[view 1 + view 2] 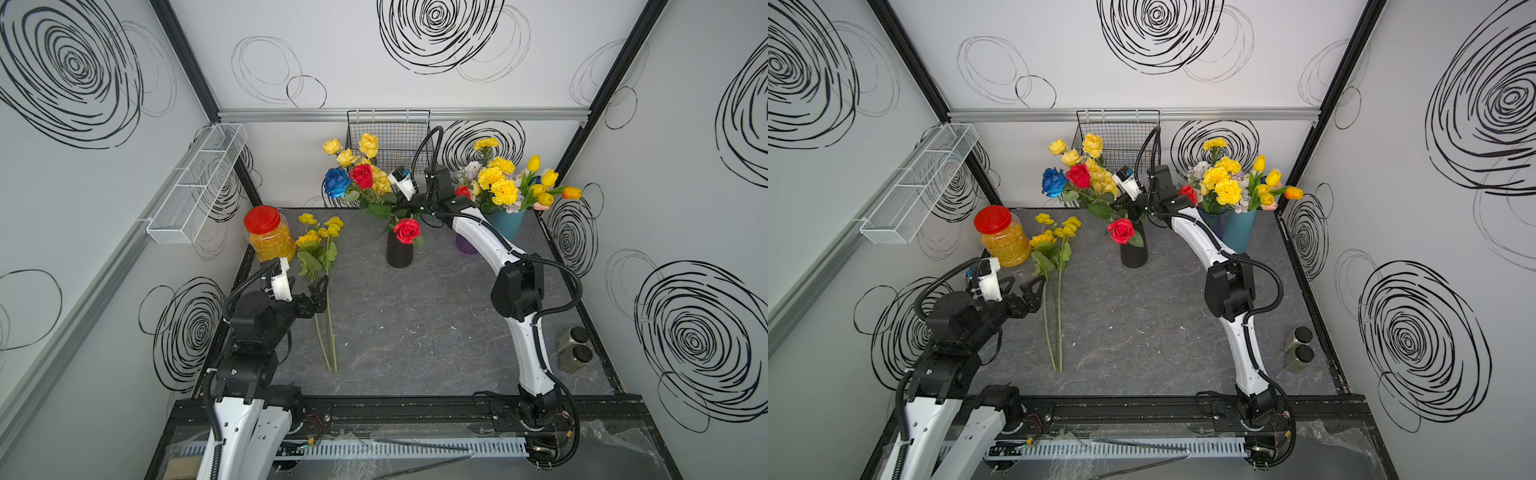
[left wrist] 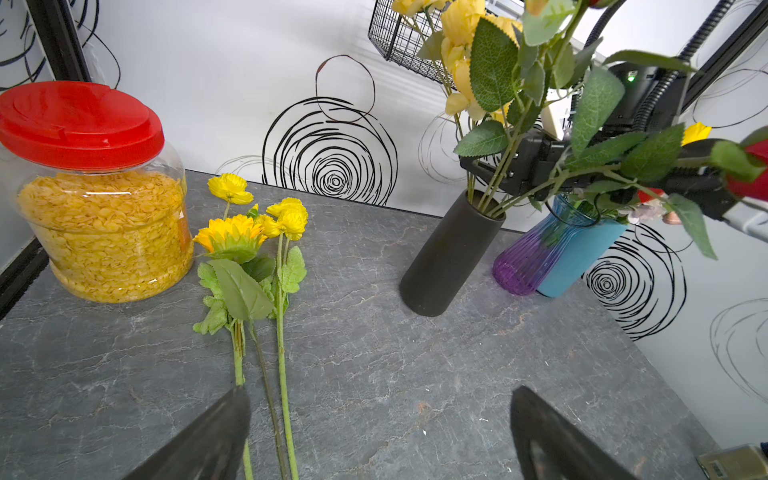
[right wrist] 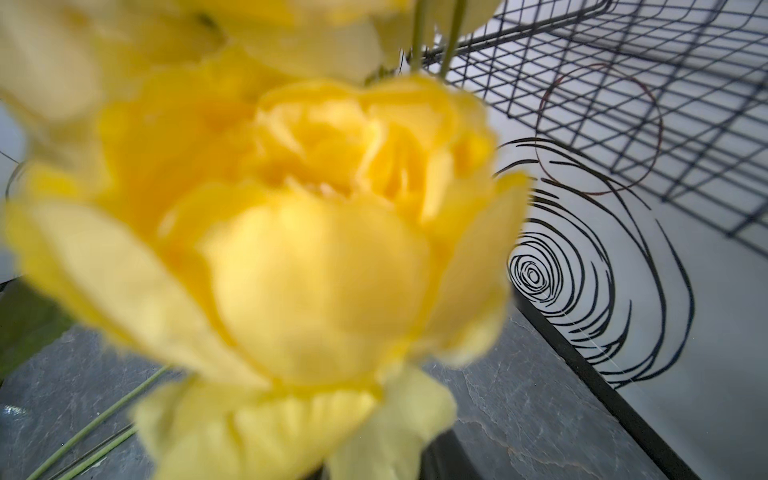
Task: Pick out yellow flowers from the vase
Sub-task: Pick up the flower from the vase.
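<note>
My right gripper is in among the stems just above the black vase at far centre, closed or not I cannot tell, so I should pinch only a yellow rose stem low and draw straight up, left gripper hanging open.

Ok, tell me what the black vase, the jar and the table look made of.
The black vase looks matte, no glare: maybe ceramic or coated metal. The jar seems clear glossy plastic, judging by highlights, with a red plastic lid. The table is grey, veined, stone-look, possibly printed.
</note>
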You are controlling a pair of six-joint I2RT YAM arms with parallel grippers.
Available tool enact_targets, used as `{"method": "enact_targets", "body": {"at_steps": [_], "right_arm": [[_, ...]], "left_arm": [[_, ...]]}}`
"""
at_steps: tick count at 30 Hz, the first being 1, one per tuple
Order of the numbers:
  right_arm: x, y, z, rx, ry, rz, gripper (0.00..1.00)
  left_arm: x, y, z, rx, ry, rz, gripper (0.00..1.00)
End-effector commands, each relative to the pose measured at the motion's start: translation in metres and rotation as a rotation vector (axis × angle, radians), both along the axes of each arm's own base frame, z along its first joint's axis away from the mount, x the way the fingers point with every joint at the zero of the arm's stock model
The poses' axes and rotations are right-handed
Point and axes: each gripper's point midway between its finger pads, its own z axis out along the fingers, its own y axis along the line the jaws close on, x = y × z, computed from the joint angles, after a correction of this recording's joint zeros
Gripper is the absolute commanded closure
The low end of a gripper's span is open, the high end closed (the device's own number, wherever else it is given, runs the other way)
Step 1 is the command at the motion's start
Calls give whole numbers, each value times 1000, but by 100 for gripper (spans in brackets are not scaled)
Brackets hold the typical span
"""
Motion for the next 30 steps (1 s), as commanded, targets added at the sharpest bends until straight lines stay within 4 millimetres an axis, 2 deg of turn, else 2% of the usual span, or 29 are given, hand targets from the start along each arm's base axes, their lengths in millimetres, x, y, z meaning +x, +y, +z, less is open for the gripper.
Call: {"method": "enact_targets", "body": {"at_steps": [1, 4, 8, 14, 23, 30], "right_arm": [[3, 3, 17, 31, -32, -14, 60], [5, 2, 22, 41, -27, -28, 54], [5, -2, 32, 76, -15, -33, 53], [19, -13, 40, 95, -11, -113, 70], [23, -22, 49, 132, -17, -160, 74], [16, -26, 63, 161, -53, -161, 85]], "left_arm": [[3, -1, 6, -10, -34, -4, 1], [3, -1, 6, -11, -35, -4, 1], [4, -1, 5, -12, -28, -8, 1], [2, -1, 7, -13, -38, -3, 1], [2, -1, 7, -14, -38, -8, 1], [3, -1, 6, -15, -31, -8, 1]]}}
